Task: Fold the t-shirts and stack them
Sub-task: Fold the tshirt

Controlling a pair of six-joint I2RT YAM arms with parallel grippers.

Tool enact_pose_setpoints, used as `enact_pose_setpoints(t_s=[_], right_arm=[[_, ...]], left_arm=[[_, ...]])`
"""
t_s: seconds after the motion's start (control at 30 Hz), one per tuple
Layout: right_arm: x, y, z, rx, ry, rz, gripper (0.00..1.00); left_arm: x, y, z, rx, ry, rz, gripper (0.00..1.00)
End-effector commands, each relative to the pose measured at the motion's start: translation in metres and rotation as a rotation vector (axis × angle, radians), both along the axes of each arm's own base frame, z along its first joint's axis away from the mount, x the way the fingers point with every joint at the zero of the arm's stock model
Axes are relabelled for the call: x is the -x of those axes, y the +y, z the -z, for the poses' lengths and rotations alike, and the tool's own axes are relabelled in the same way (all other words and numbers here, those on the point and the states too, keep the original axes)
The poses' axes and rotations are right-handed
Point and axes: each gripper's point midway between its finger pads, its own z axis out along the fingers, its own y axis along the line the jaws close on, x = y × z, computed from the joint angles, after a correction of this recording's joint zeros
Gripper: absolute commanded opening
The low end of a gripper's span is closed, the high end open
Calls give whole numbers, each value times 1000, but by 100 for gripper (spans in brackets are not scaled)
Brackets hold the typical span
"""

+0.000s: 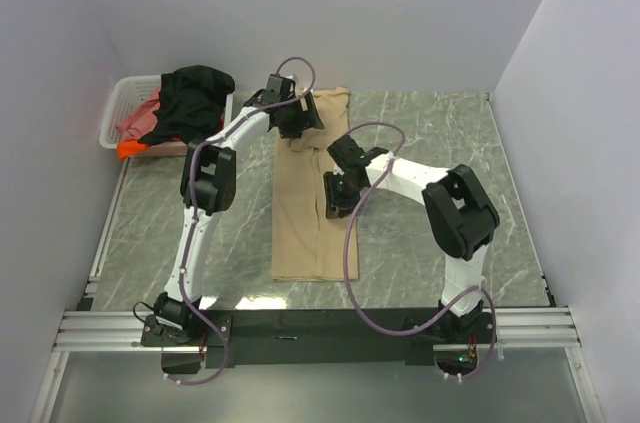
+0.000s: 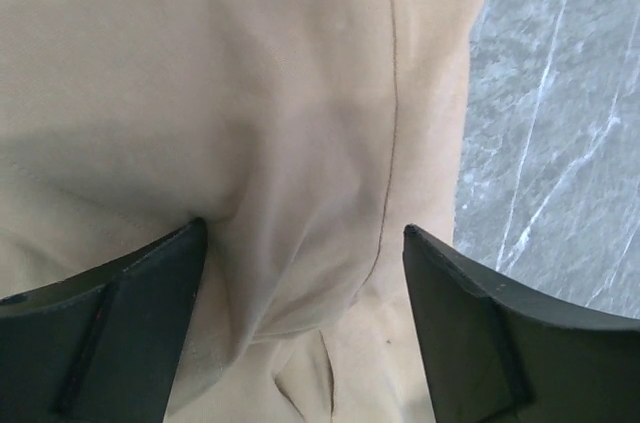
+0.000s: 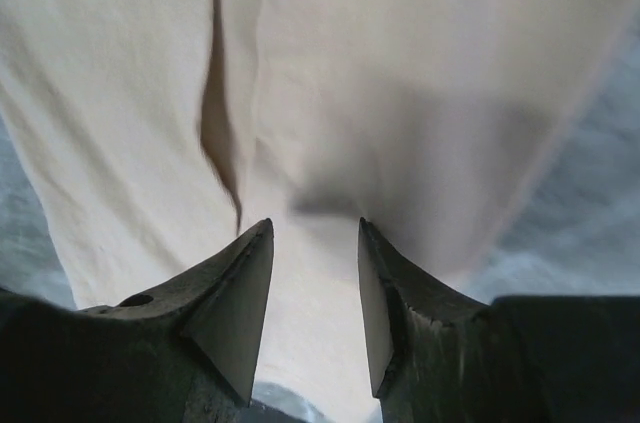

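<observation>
The tan pair of trousers (image 1: 300, 228) lies in the middle of the table as a long narrow strip, running from the far side toward the near edge. My left gripper (image 1: 297, 123) is open over its far end; the left wrist view shows the jaws wide apart (image 2: 305, 228) around a raised fold of tan cloth (image 2: 250, 93). My right gripper (image 1: 335, 198) is open at the strip's right edge near its middle; in the right wrist view its jaws (image 3: 315, 225) stand apart over flat tan cloth (image 3: 400, 63). The black shirt (image 1: 195, 98), pink-red shirt (image 1: 140, 121) and orange shirt (image 1: 130, 150) are heaped in the basket.
The white lattice basket (image 1: 115, 108) stands at the far left corner. The grey marble table top (image 1: 440, 153) shows on both sides of the strip, and beside the cloth in the left wrist view (image 2: 560, 143). White walls close in the left, back and right.
</observation>
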Motion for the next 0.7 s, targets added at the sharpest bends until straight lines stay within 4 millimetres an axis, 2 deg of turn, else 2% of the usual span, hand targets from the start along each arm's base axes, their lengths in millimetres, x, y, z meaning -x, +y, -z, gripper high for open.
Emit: enact_pose_setpoints(t_s=[0.0,0.03,0.07,0.1,0.13,0.17,0.2,0.23,0.27,0.3,0.33,0.37,0.4,0.43,0.47,0.5,0.53,0.57,0.6,0.63,0.67], right_arm=[[-6,-20,-40,32,-107,7,47],[-2,-21,-55,16,-131,9,47],[2,-20,-62,8,-137,11,47],[8,-24,-70,1,-150,19,47],[16,-27,-71,8,-136,26,47],[28,-31,-65,23,-117,25,47],[36,-33,-70,20,-120,29,47],[43,-35,-68,20,-107,48,47],[59,-39,-57,39,-78,42,47],[67,-41,-58,32,-83,50,47],[73,-41,-55,26,-74,72,47],[87,-47,-44,41,-47,77,47],[96,-46,-44,32,-44,76,47],[102,-44,-43,22,-36,96,47],[113,-48,-34,32,-15,102,47],[122,-44,-35,19,-18,93,47],[127,-43,-33,14,-9,117,47],[135,-46,-26,27,6,123,47],[143,-45,-24,26,12,116,47],[145,-44,-22,24,17,137,47],[151,-47,-16,33,29,138,47]], left_arm=[[-12,4,-112,58,-225,-4,86],[-7,6,-119,57,-231,-4,87],[-1,8,-129,52,-247,-9,88],[10,12,-163,62,-298,-13,88],[25,17,-147,39,-262,-16,88],[42,19,-175,42,-305,-19,88],[55,22,-173,26,-299,-23,88],[79,29,-139,-19,-224,-22,88],[99,25,-129,-42,-198,-6,88],[129,36,-111,-83,-149,-20,88],[148,40,-98,-102,-114,-20,87],[171,38,-106,-91,-123,-8,87],[202,48,-68,-120,-30,-21,87],[223,45,-58,-122,-5,-2,86],[239,47,-67,-95,-18,-15,86],[263,58,-43,-131,34,-20,86],[278,57,-40,-135,44,-12,86],[291,62,-46,-130,40,-16,86],[308,70,-32,-143,82,-28,86],[317,74,-30,-145,90,-34,86],[324,77,-37,-124,75,-40,86]])
